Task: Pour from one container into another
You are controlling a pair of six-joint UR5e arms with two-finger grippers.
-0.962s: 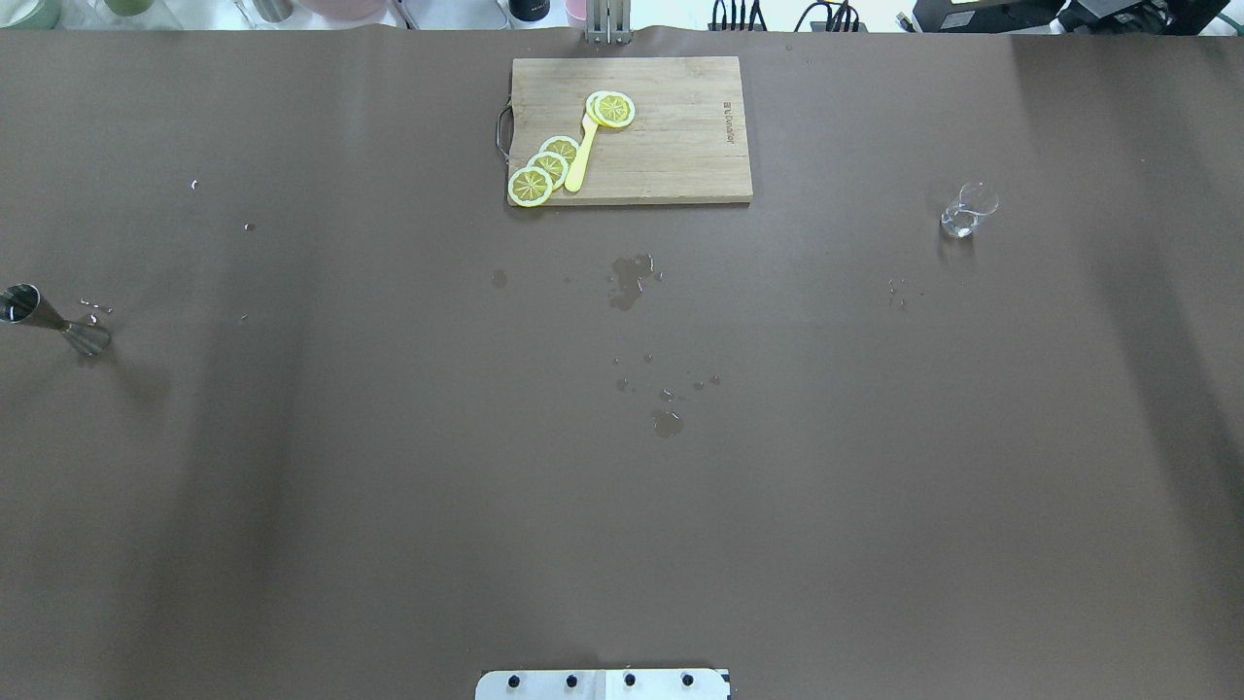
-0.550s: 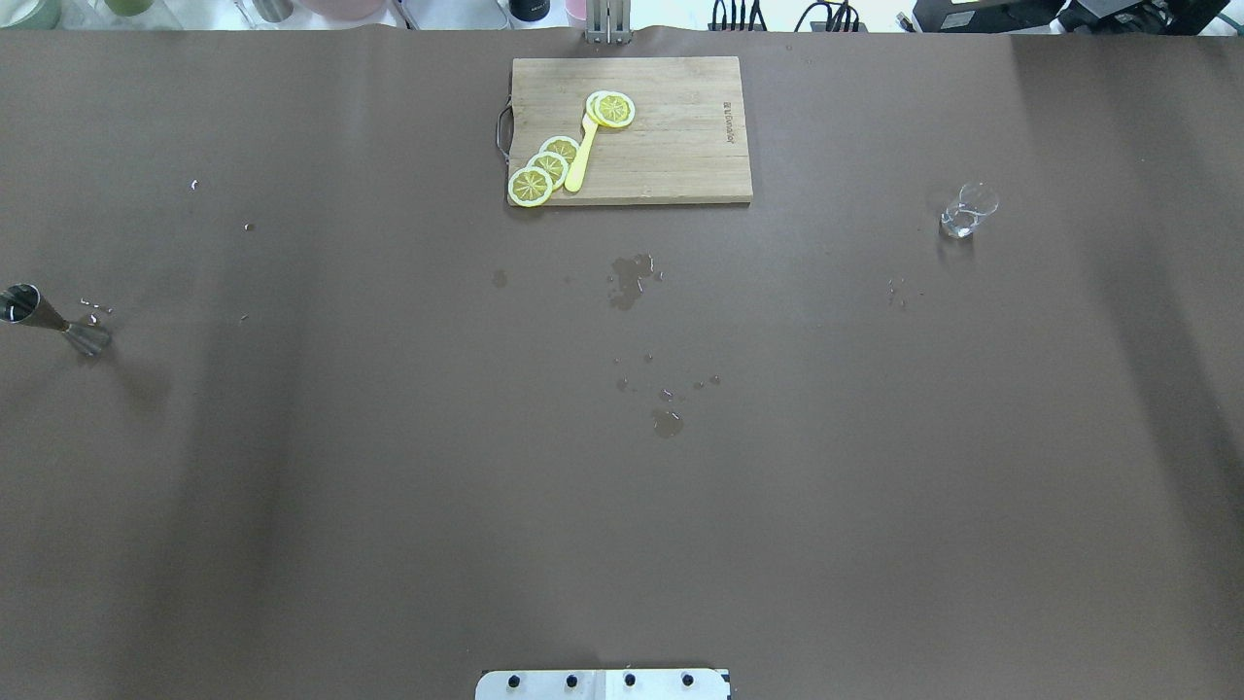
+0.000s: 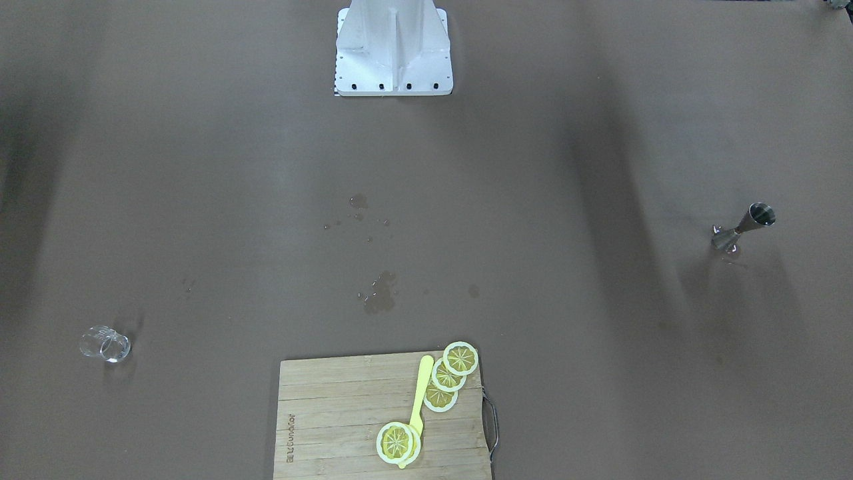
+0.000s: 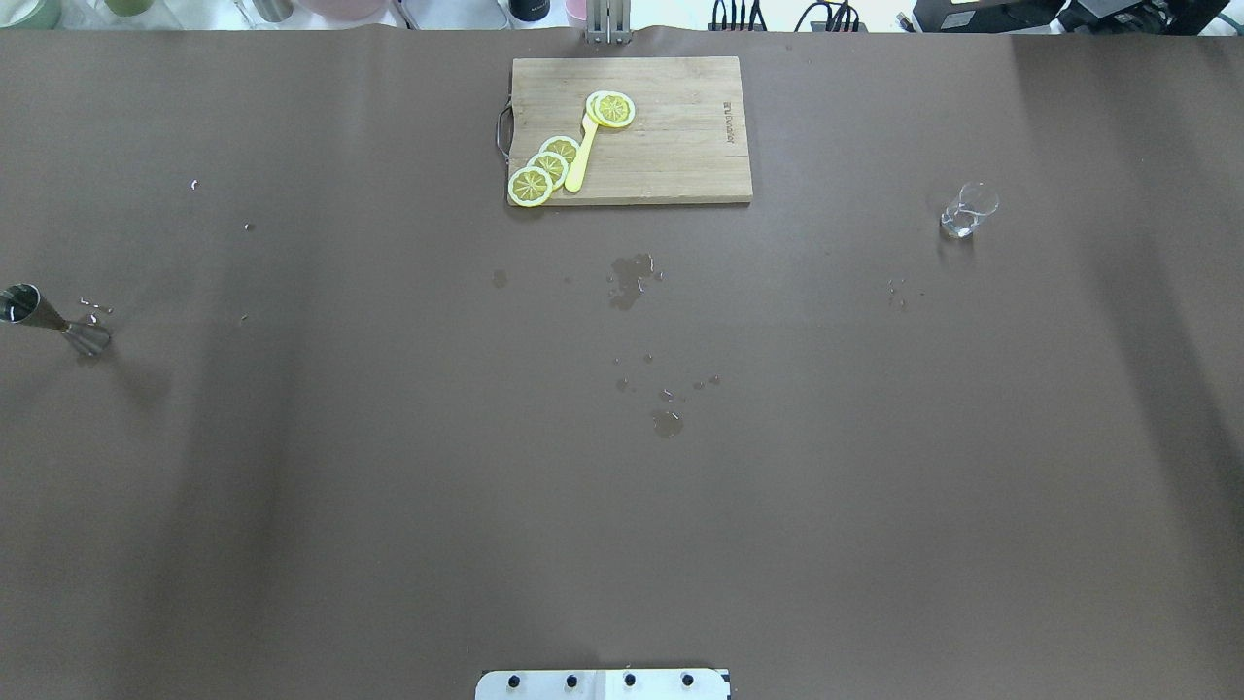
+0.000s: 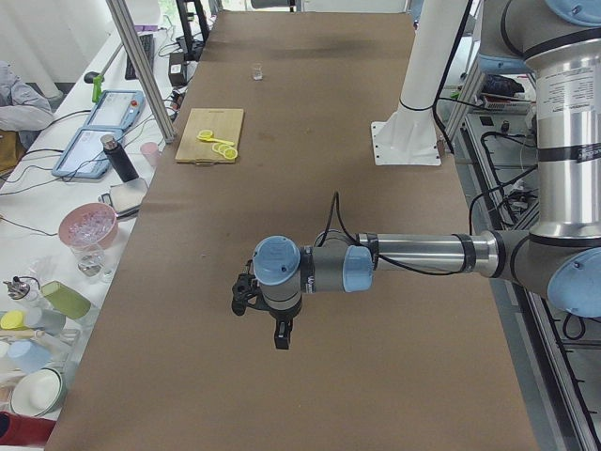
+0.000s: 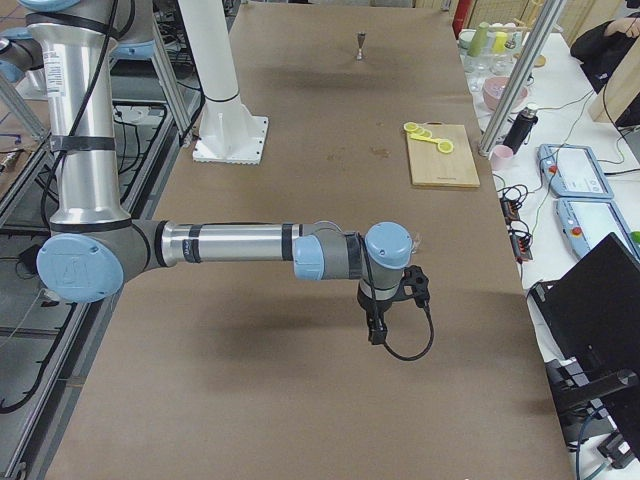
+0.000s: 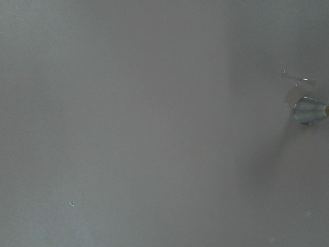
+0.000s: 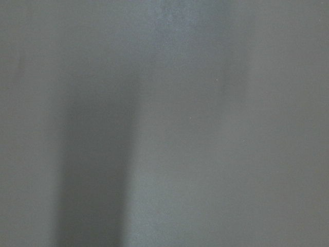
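Note:
The clear glass [image 4: 968, 210] stands alone on the brown table, at the right in the overhead view and at the left in the front-facing view [image 3: 105, 344]. Far across the table stands the steel jigger [image 4: 49, 321], also seen upright in the front-facing view [image 3: 743, 228] and at the right edge of the left wrist view [image 7: 308, 110]. My left gripper [image 5: 280, 334] hangs above the table's left end and shows only in the left side view. My right gripper [image 6: 376, 325] shows only in the right side view. I cannot tell whether either is open or shut.
A wooden cutting board [image 4: 680, 146] with lemon slices [image 4: 544, 167] and a yellow utensil [image 4: 581, 156] lies at the far middle. Wet spots [image 4: 632, 277] mark the table's centre. The robot's base plate [image 4: 603, 683] sits at the near edge.

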